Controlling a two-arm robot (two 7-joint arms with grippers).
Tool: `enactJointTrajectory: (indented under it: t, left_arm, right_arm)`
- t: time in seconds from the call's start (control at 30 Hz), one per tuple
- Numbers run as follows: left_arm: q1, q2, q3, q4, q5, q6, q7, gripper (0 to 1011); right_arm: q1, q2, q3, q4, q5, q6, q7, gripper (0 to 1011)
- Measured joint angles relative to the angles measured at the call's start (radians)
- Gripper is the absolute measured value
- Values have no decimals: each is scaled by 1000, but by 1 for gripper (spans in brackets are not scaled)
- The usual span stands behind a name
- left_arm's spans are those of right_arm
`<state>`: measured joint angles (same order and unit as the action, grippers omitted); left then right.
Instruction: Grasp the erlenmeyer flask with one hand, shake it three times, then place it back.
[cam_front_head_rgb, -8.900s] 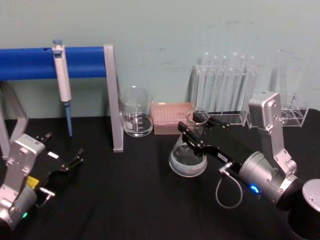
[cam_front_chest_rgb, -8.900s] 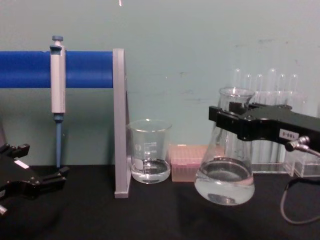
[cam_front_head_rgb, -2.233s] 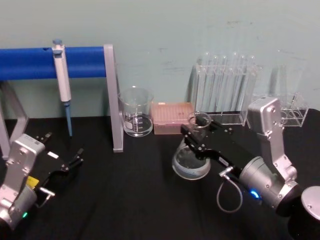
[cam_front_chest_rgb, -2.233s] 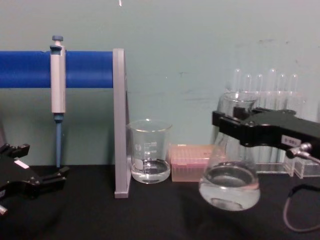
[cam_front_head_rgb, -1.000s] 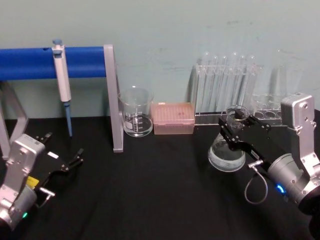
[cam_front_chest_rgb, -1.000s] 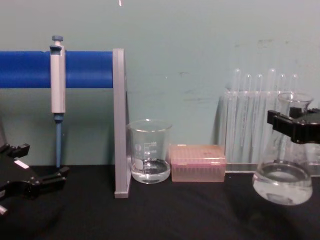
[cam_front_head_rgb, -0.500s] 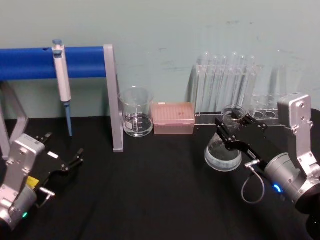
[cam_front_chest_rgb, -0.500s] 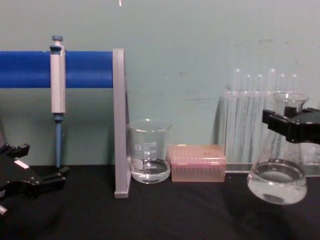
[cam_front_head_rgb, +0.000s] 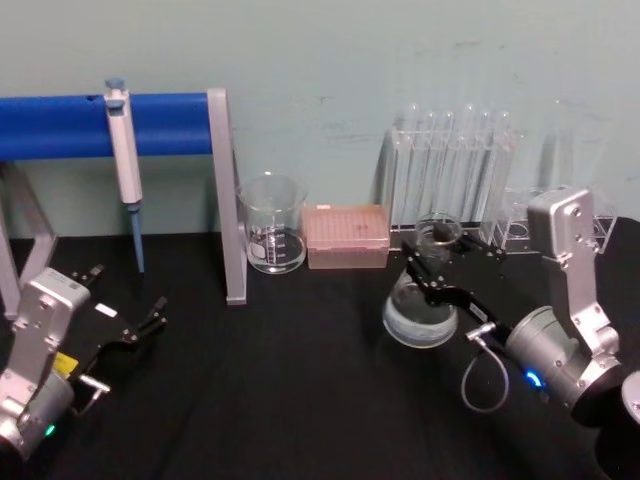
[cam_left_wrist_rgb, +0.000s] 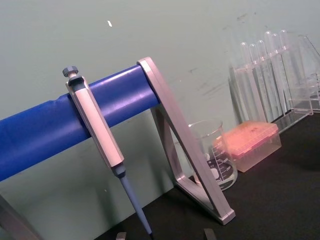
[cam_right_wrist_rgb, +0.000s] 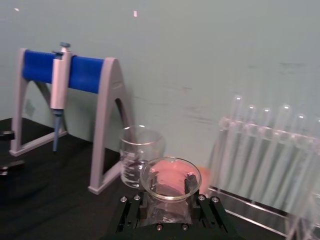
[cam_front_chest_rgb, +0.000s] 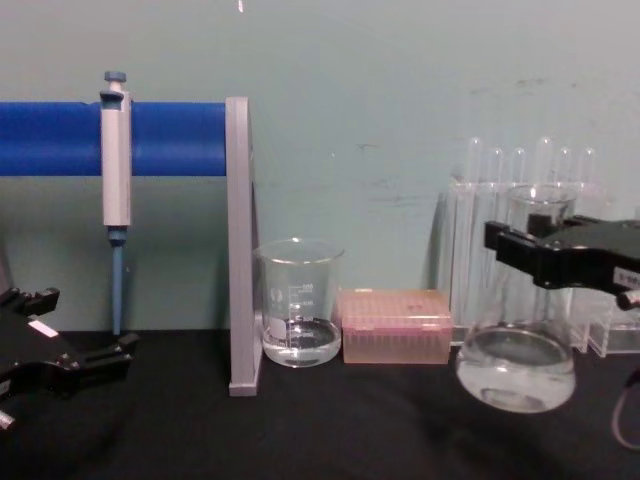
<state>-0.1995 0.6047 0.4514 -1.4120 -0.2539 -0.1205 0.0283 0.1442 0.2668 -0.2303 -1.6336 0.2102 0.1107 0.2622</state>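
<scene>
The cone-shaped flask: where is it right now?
On the robot's right in the head view, the erlenmeyer flask is held by its neck in the right gripper, before the test tube rack, beside the pink box.

Silver arm (cam_front_head_rgb: 566, 262), black angular claw (cam_front_head_rgb: 432, 252)

Setting: laboratory | upper left: pipette (cam_front_head_rgb: 122, 140) hung on blue stand (cam_front_head_rgb: 60, 125) | centre: glass beaker (cam_front_head_rgb: 272, 235); pink tip box (cam_front_head_rgb: 346, 235) | right: erlenmeyer flask (cam_front_head_rgb: 415, 320); test tubes (cam_front_head_rgb: 455, 165) behind
</scene>
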Motion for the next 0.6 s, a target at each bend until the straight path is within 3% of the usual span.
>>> enactJointTrajectory:
  t: [0.6]
  left_arm:
    - [0, 0, 0, 0, 0, 0, 0, 1001]
  right_arm:
    - [22, 4, -67, 1, 29, -5, 48, 451]
